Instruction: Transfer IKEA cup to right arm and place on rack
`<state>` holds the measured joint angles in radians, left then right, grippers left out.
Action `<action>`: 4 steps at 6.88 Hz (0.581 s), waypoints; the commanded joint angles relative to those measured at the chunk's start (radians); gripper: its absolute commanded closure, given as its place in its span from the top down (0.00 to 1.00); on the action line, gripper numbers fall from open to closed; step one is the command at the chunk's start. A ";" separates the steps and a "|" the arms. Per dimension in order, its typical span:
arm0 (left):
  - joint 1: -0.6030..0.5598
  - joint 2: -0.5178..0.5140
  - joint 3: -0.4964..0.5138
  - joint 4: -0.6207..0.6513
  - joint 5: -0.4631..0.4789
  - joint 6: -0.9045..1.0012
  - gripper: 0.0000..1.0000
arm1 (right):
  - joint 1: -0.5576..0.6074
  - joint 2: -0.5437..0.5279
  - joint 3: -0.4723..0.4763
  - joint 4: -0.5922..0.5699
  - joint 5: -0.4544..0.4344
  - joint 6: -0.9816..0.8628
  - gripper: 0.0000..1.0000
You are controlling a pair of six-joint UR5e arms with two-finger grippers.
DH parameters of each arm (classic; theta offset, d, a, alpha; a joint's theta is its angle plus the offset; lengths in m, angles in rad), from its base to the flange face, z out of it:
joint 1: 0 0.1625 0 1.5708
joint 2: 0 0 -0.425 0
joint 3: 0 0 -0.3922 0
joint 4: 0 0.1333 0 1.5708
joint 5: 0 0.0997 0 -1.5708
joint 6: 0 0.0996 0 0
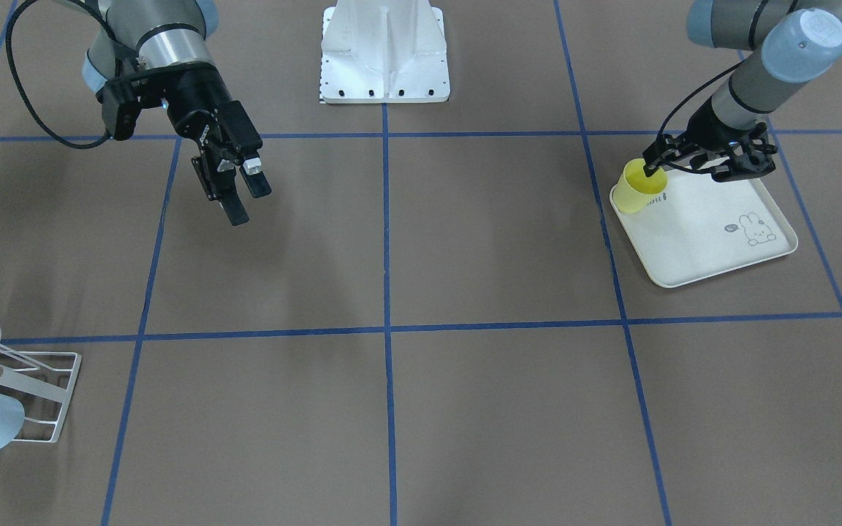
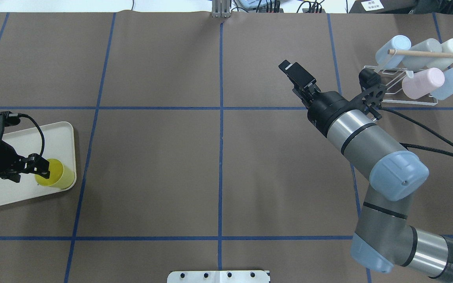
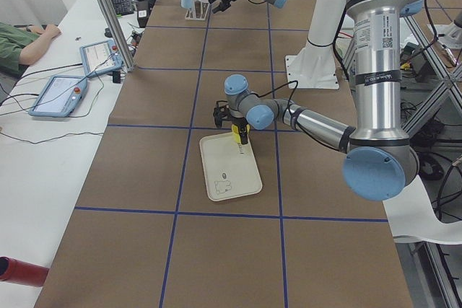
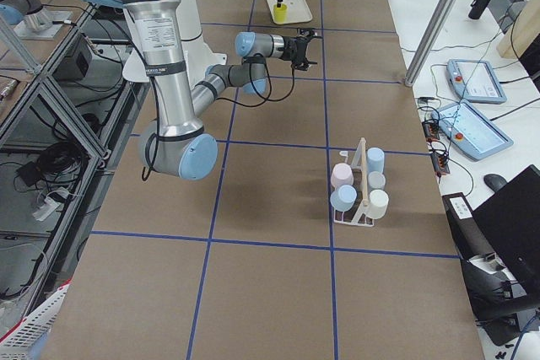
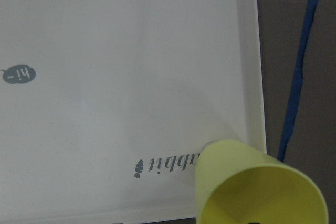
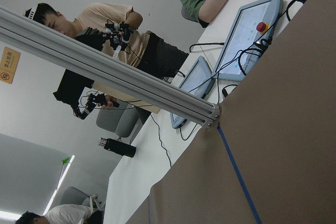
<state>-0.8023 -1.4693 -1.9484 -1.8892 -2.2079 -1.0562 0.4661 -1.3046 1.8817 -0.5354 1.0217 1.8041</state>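
Observation:
The yellow IKEA cup [image 1: 636, 193] [image 2: 59, 180] [image 5: 252, 192] stands in a corner of the cream rabbit-print tray [image 1: 706, 248] [image 2: 22, 137]. My left gripper [image 1: 653, 169] [image 2: 41, 167] is closing on the cup's rim, one finger inside it. The cup's base still touches the tray. My right gripper [image 1: 248, 203] [image 2: 289, 67] hangs open over the table, with nothing between its fingers. The white wire rack [image 2: 399, 98] [image 1: 48, 394] [image 4: 359, 200] stands far off on the right arm's side and holds several pastel cups and a wooden dowel.
The white robot base plate [image 1: 384, 66] sits at the middle of the table's robot side. Blue tape lines divide the brown table cover. People sit at a side table with tablets [image 3: 61, 95] beyond the rack side.

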 commanded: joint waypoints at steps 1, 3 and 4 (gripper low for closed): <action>0.002 -0.026 0.020 0.002 -0.001 -0.001 0.80 | 0.000 -0.001 0.001 0.000 0.001 0.000 1.00; 0.008 -0.036 0.039 -0.001 -0.001 0.001 0.51 | 0.000 -0.001 -0.001 0.000 0.000 0.000 1.00; 0.008 -0.036 0.037 -0.001 -0.001 0.001 0.14 | 0.000 -0.001 -0.001 0.000 0.001 0.000 1.00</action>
<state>-0.7959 -1.5033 -1.9129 -1.8892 -2.2089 -1.0556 0.4663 -1.3054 1.8813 -0.5354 1.0221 1.8039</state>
